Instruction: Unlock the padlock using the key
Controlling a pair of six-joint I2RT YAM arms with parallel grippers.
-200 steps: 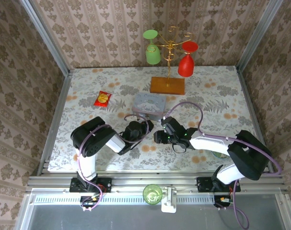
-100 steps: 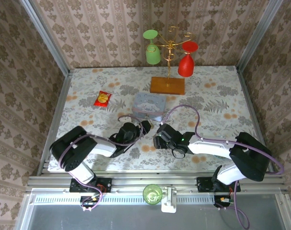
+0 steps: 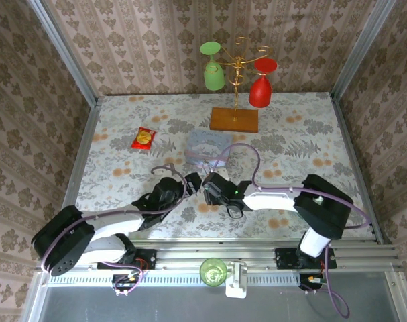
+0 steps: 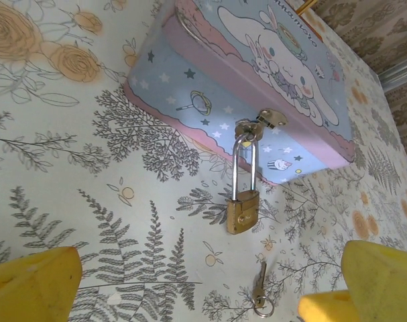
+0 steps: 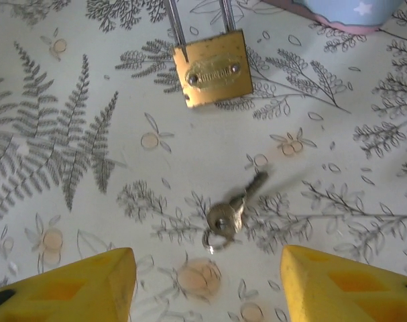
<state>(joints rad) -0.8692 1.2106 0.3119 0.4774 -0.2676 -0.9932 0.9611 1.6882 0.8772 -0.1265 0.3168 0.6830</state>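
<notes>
The small brass padlock [image 4: 243,210] lies on the floral cloth, its silver shackle [image 4: 245,161] hooked through the hasp of the pale blue tin [image 4: 257,80]. The key [image 4: 259,295], on a small ring, lies flat just in front of it. In the right wrist view the padlock [image 5: 213,69] is at the top and the key [image 5: 231,213] lies between and ahead of the yellow fingers, touching neither. My right gripper [image 5: 210,288] is open. My left gripper [image 4: 203,295] is open too, with nothing in it. From above, the left gripper [image 3: 190,182] and the right gripper [image 3: 208,186] meet before the tin [image 3: 206,144].
A red-and-yellow snack packet [image 3: 144,138] lies to the left of the tin. Behind it, a wooden-based gold rack [image 3: 235,119] holds a green glass [image 3: 213,70] and a red glass [image 3: 260,87]. A green cup [image 3: 213,270] sits on the front rail.
The right gripper has slid slightly left in front of the tin. The left arm's elbow has dropped low and out to the left.
</notes>
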